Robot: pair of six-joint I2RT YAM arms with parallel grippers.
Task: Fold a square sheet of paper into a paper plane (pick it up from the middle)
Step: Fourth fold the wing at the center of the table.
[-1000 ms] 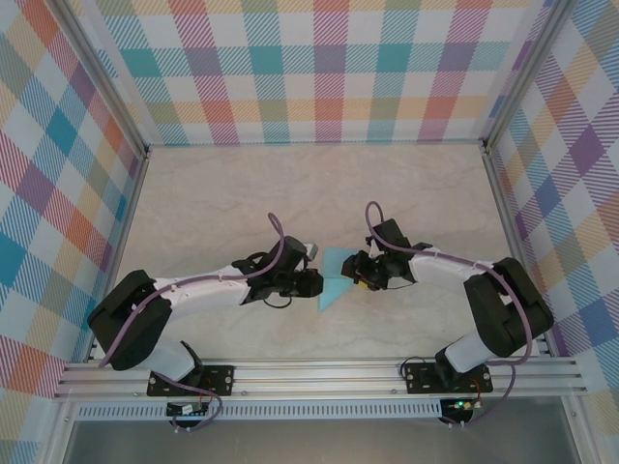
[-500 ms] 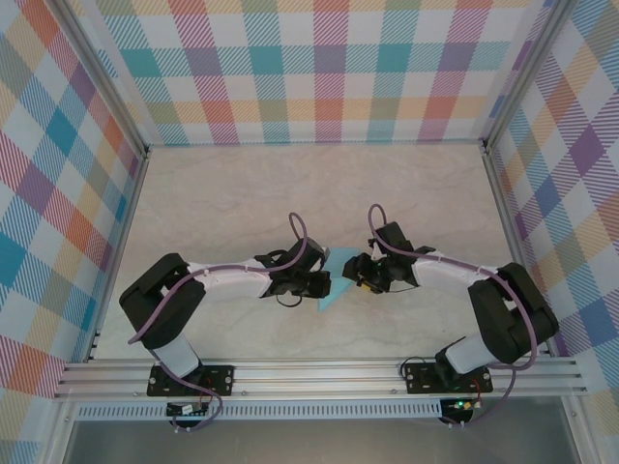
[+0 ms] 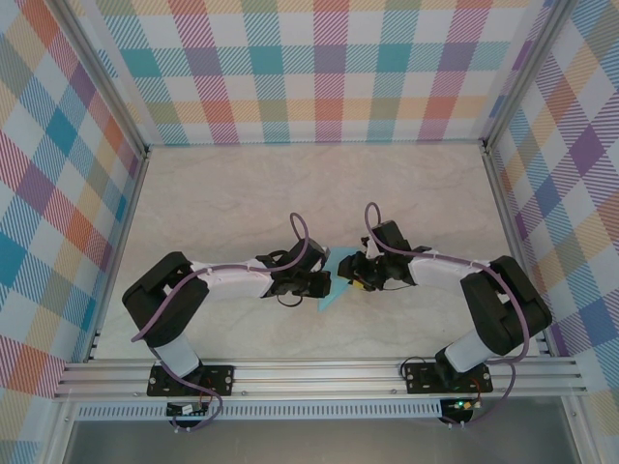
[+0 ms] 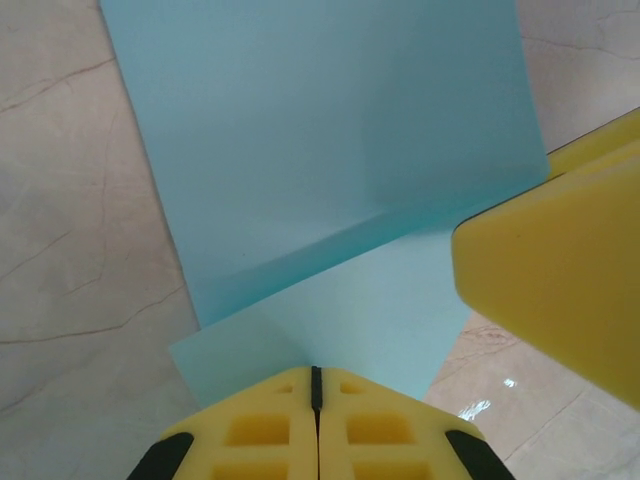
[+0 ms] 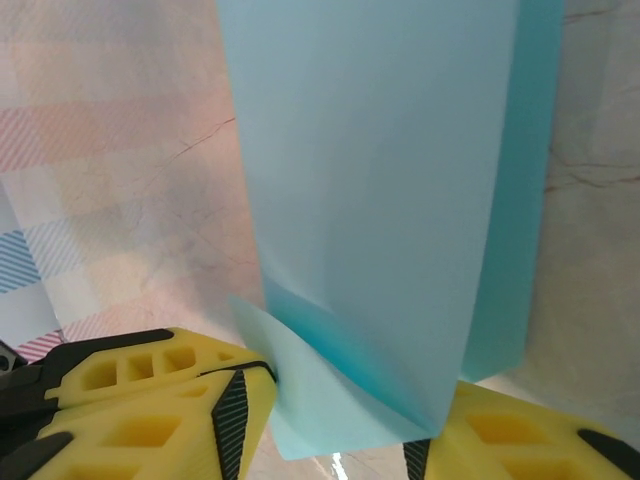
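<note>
Here the partly folded sheet of paper [image 3: 330,296] sits between the two arms, over the near middle of the table [image 3: 242,203]; the left end effector [image 4: 315,374] is shut on nothing, its fingertips over the paper, seemingly to anchor it; the right end effector [image 5: 340,405] stands partly open with the folded layers between its fingers, probably ready to press a crease; compared with a second ago, the left arm's elbow has swung inward and the paper looks more covered by the left gripper
</note>
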